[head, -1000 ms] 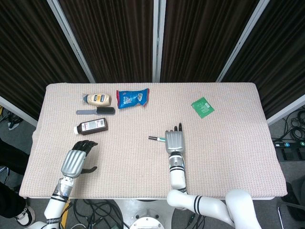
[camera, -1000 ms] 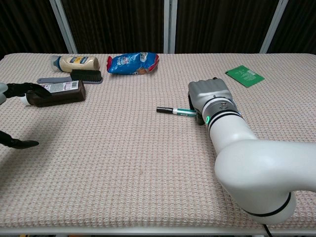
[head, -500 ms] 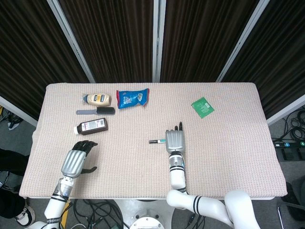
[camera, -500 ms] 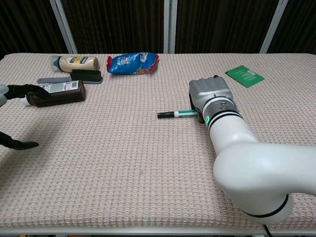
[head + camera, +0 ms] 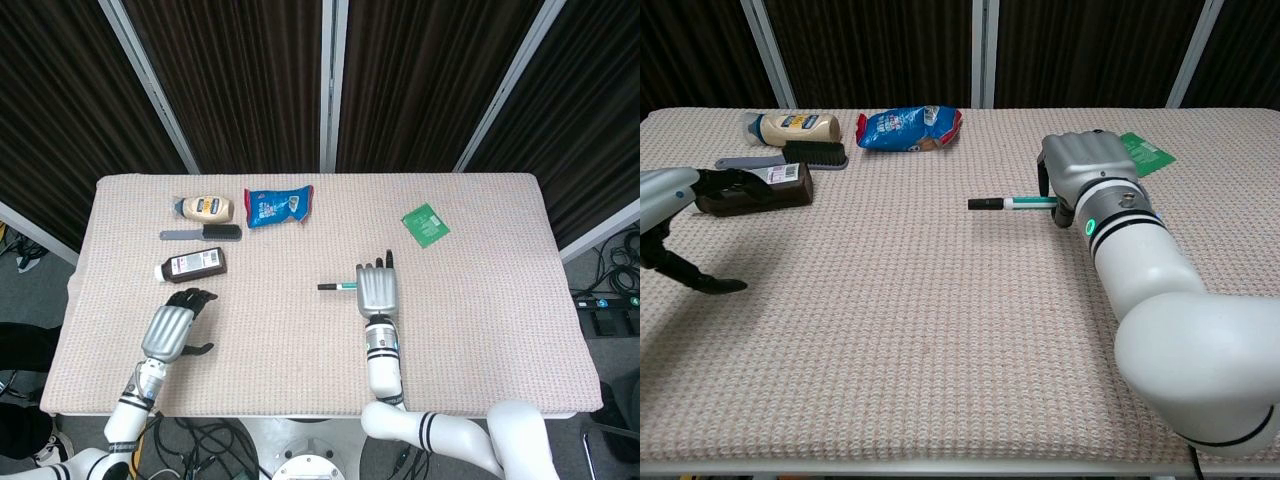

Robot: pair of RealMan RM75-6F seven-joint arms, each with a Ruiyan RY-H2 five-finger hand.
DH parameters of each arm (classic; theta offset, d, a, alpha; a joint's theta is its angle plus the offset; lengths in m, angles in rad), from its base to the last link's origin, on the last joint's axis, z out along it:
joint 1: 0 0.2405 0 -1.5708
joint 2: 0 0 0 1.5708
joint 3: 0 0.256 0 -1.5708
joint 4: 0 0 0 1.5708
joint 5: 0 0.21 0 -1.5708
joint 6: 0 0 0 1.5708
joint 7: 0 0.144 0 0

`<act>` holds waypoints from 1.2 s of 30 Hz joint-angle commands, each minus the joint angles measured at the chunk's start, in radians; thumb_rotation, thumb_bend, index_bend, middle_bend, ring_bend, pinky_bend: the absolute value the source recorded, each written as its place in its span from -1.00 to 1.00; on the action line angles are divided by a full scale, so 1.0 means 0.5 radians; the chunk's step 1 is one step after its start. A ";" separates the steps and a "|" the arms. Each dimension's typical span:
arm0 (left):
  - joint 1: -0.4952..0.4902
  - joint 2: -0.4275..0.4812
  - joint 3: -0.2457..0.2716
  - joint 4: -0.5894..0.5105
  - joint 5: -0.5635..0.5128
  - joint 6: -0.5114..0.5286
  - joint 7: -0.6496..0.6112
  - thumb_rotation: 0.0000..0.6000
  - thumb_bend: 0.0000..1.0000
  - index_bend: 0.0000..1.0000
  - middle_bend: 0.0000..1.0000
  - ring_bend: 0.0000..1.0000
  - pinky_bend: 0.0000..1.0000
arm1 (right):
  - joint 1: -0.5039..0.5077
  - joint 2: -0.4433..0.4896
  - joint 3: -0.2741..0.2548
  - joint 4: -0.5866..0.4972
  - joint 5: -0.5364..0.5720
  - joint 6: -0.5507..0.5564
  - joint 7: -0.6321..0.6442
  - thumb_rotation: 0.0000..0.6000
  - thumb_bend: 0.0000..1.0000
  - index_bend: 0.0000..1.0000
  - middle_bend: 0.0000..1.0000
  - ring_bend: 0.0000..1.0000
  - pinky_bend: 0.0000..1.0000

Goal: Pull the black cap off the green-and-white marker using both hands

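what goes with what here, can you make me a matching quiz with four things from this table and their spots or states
Things:
1. marker
2. green packet
3. brown bottle
4. left hand

States:
a. empty, fingers apart
b. lying just ahead of the left hand
c. held by the right hand, black cap pointing left
d. flat near the far right of the table

Pairs: 1-c, 2-d, 3-b, 4-a

One marker (image 5: 341, 287) with one black cap (image 5: 325, 287), two robot hands, left hand (image 5: 172, 329) and right hand (image 5: 376, 288), two bottles, pale squeeze bottle (image 5: 208, 207) and brown bottle (image 5: 192, 264), one brush (image 5: 204, 233), one blue snack packet (image 5: 278, 206), one green packet (image 5: 426, 223), all on or over one table (image 5: 480, 330).
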 commanded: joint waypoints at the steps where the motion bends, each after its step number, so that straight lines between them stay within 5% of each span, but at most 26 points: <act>1: -0.075 -0.028 -0.064 -0.021 -0.039 -0.066 0.071 1.00 -0.68 -0.56 -0.55 -0.70 -0.55 | -0.056 0.113 -0.043 -0.144 -0.126 0.084 0.045 1.00 -0.35 0.29 0.16 -0.48 -0.78; 9: -0.329 -0.193 -0.327 -0.125 -0.162 -0.091 0.538 1.00 -0.49 -0.46 -0.44 -0.57 -0.46 | -0.091 0.216 -0.047 -0.381 -0.267 0.174 0.072 1.00 -0.35 0.29 0.17 -0.48 -0.78; 18: -0.588 -0.421 -0.539 -0.110 -0.378 -0.032 1.101 1.00 -0.49 -0.26 -0.21 -0.38 -0.32 | -0.041 0.096 -0.053 -0.298 -0.407 0.243 0.063 1.00 -0.32 0.29 0.17 -0.48 -0.78; 23: -0.659 -0.566 -0.578 -0.053 -0.389 0.109 1.233 1.00 -0.49 -0.12 -0.07 -0.21 -0.16 | -0.007 0.023 0.008 -0.242 -0.446 0.276 0.075 1.00 -0.26 0.29 0.17 -0.48 -0.78; 36: -0.699 -0.726 -0.552 0.006 -0.527 0.240 1.382 1.00 -0.49 -0.11 -0.06 -0.21 -0.15 | 0.027 -0.118 0.063 -0.089 -0.516 0.313 0.089 1.00 -0.26 0.29 0.17 -0.48 -0.78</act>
